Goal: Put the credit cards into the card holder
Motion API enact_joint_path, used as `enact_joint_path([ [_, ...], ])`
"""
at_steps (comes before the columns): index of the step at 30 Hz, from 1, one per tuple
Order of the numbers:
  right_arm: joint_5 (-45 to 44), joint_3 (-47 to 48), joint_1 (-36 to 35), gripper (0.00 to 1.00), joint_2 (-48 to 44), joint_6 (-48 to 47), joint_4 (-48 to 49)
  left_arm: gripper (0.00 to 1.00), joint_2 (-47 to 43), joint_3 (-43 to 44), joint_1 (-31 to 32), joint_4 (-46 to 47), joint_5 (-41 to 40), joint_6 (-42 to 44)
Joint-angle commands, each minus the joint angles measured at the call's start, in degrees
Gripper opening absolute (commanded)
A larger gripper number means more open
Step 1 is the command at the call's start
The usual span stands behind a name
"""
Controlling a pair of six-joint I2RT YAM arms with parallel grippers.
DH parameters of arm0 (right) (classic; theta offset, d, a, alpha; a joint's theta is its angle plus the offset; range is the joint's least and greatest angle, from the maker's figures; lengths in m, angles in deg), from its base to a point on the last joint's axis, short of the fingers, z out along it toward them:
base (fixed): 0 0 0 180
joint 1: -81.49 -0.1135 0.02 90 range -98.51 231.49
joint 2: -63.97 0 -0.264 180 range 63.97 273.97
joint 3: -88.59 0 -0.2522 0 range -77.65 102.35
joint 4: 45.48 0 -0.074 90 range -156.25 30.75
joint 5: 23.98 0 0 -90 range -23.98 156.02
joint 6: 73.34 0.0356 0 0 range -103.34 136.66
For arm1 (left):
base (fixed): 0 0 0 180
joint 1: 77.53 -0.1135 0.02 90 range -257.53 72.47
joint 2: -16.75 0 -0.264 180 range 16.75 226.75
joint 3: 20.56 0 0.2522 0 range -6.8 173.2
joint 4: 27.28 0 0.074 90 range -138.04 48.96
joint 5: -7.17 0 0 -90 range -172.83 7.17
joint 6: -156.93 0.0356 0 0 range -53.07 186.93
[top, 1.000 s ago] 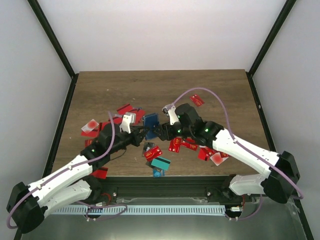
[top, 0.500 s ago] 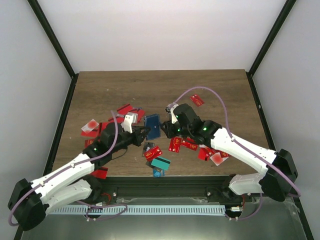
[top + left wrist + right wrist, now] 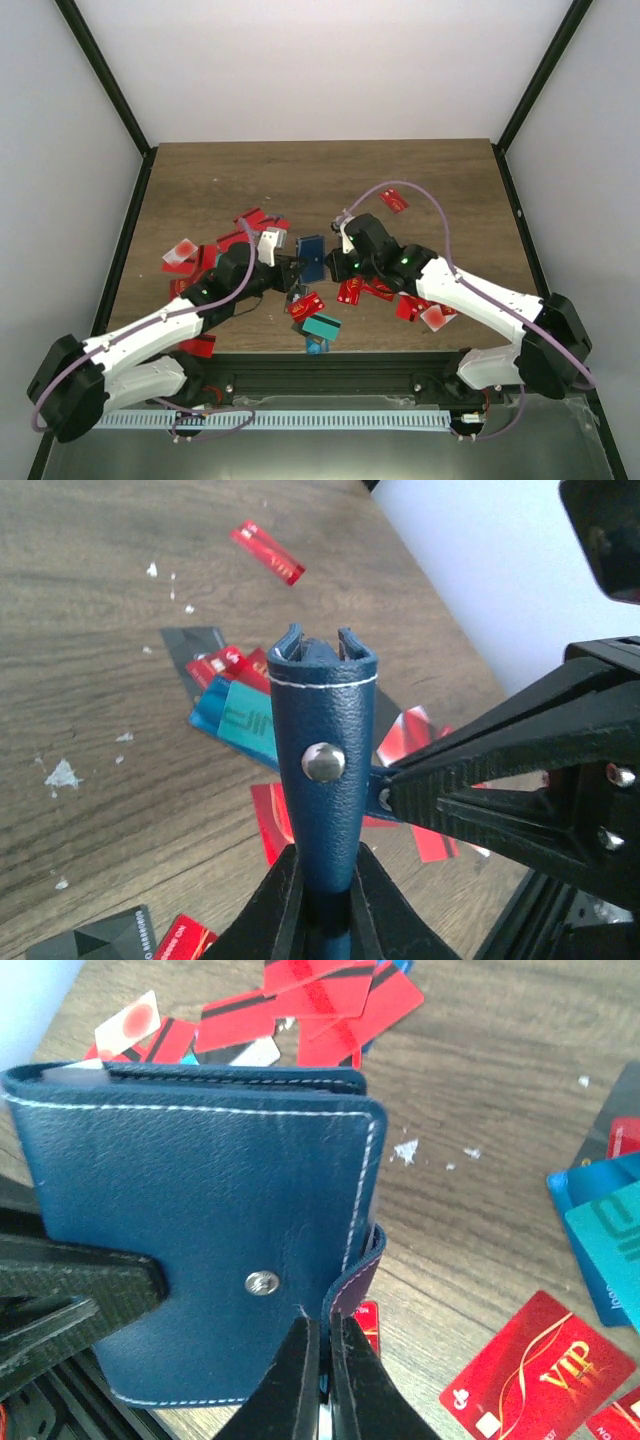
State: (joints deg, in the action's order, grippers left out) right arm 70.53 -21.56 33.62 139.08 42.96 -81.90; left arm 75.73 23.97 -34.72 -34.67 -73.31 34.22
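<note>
Table (image 3: 300, 180): wood, credit cards (image 3: 365, 290) strewn over near half, mostly red.
Left arm (image 3: 150, 335) and right arm (image 3: 480, 290): both stretched low and inward, wrists meeting mid-table.
Card holder (image 3: 311, 257): held above surface between them, gripped from two sides. Likely one steadies body while other works flap open for loading.
Left gripper (image 3: 322, 885): fingers pinch holder's lower end, standing it upright.
Right gripper (image 3: 322, 1345): fingers pressed together on flap edge, just below snap.

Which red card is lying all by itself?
The red card farthest back on the right; the other cards crowd together nearer the front.
</note>
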Motion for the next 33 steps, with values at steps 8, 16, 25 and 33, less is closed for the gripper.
enact_joint_path([
  [8, 13.21, -8.69, 4.48, 0.01, 3.15, 5.34, 8.91, 0.27, 14.52, 5.36, -3.78, 1.07, 3.4, 3.27],
  [16, 18.31, -11.01, 9.04, 0.01, 6.89, 5.12, 14.11, 0.71, 23.07, 13.12, -5.08, -9.61, -3.5, 9.7],
  [25, 20.97, -11.8, 11.02, 0.01, 5.84, 4.32, 15.54, 0.89, 18.72, 11.95, -1.53, -13.93, -4.04, 13.49],
  [33, 20.94, -11.47, 11.4, 0.01, 6.21, 3.5, 14.87, 0.89, 22.4, 13.12, 0.63, -15.19, -5.73, 14.65],
])
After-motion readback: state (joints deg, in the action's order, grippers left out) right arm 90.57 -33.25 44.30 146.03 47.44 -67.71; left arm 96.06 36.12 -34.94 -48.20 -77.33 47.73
